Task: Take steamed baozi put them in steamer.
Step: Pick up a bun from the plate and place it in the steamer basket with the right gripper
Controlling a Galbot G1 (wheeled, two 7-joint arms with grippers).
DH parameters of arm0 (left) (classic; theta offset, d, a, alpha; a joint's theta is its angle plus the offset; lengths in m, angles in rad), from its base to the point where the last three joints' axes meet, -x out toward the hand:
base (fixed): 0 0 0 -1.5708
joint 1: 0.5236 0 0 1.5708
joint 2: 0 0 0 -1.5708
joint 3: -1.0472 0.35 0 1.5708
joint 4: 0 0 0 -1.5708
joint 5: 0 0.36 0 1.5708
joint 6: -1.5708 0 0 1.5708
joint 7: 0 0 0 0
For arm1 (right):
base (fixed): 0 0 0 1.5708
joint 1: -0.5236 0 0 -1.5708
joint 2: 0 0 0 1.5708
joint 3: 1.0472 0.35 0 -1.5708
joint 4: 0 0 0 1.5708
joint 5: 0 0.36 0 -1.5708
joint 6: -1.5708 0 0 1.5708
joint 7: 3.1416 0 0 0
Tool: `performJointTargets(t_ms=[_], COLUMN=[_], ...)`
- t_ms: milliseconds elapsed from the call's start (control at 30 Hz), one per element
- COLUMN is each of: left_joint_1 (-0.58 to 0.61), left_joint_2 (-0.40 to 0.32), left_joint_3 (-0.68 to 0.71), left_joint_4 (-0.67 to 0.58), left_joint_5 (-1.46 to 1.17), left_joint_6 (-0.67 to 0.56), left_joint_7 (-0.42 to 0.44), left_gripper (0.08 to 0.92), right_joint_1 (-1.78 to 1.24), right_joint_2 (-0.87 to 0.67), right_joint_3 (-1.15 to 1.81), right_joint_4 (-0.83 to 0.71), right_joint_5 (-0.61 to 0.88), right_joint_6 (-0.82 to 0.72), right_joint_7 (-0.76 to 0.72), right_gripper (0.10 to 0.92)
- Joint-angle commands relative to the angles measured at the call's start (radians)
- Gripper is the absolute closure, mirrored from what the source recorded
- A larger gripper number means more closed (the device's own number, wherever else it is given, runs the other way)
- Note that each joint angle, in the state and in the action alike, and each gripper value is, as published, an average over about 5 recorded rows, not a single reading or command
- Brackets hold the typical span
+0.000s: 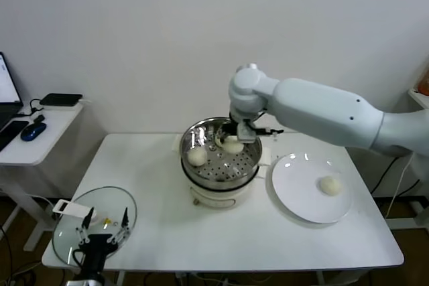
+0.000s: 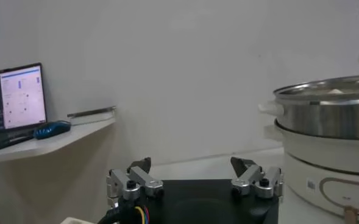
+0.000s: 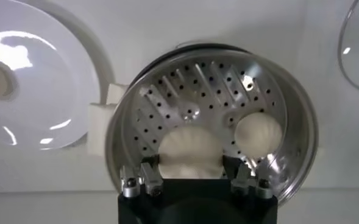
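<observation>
I have the right gripper [image 1: 233, 140] hanging over the steamer [image 1: 249, 165], toward its rim at about 1 o'clock in the head view. Its jaws are pinching a steamed bun [image 3: 190, 150], which the right wrist view shows filling the gap between them, still above the steamer's rim. A second bun [image 1: 197, 157] already lies in the steamer at about 9 o'clock, apart from the held one; I also see it beside the held one from the wrist camera [image 3: 258, 135]. A third bun [image 1: 330, 185] sits on the white plate [image 1: 295, 199], which lies just beside the steamer at 3 o'clock on the white counter [image 1: 201, 232].

My left gripper [image 1: 102, 227] is parked low at the counter's 7 o'clock corner, over the glass lid [image 1: 114, 203]; its jaws are spread with nothing between them, as the left wrist view [image 2: 194, 176] confirms. A side desk [image 1: 40, 132] with a blue mouse [image 1: 32, 130] stands off at 9 o'clock
</observation>
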Motion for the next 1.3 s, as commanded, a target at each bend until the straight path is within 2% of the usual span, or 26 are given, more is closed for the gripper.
performJointTargets(t_ms=[33,533,1300], left_joint_1=[-0.002,-0.009,-0.012], left_joint_2=[0.002,0.002,0.0], left_joint_3=[0.001,0.003,0.007], left_joint_4=[0.004,0.017,0.022], left_joint_5=[-0.001,-0.005,-0.005], left_joint_6=[0.002,0.0,0.0], left_joint_7=[0.0,0.0,0.0], left_gripper=[0.177,0.177,0.177], right_joint_1=[-0.057,-0.074,-0.087], right_joint_2=[0.074,0.079,0.076], right_joint_3=[-0.004,-0.05,-0.053], right_joint_4=[-0.014,-0.008,-0.019], right_joint_5=[-0.005,0.057,0.06], right_joint_6=[-0.002,-0.026,-0.026], right_joint_7=[0.001,0.001,0.004], right_gripper=[0.33,0.33,0.305])
